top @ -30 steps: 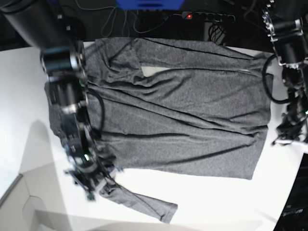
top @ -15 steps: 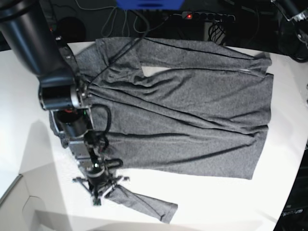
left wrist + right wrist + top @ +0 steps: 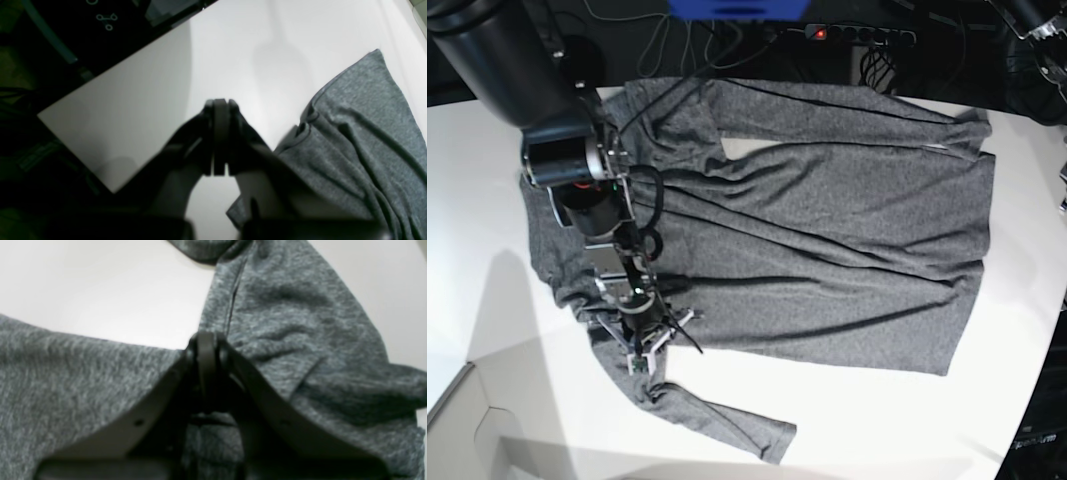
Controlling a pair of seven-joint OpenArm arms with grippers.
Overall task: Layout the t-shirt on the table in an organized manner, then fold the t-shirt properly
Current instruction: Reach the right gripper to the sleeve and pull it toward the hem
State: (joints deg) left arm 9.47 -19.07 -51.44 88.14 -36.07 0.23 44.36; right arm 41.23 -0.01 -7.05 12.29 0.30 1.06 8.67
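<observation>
The charcoal-grey t-shirt (image 3: 827,240) lies spread across the white table (image 3: 487,330), wrinkled, with one long sleeve trailing toward the front edge. My right gripper (image 3: 642,358) stands at the shirt's near left corner, where that sleeve joins the body. In the right wrist view its jaws (image 3: 206,340) are shut, pinching the grey fabric (image 3: 283,306). My left gripper (image 3: 220,106) is shut on nothing and hangs over bare table (image 3: 233,50) beside a hem corner of the shirt (image 3: 360,140). It is mostly out of the base view.
A power strip (image 3: 857,35), cables and a blue object (image 3: 737,8) sit behind the table's far edge. The table's curved edge (image 3: 1047,350) runs down the right. Dark floor (image 3: 33,100) lies past the table corner in the left wrist view.
The right gripper closed and moved from just off the shirt's corner down onto the fabric. The left arm, seen at the right edge a second ago, has mostly left the base view.
</observation>
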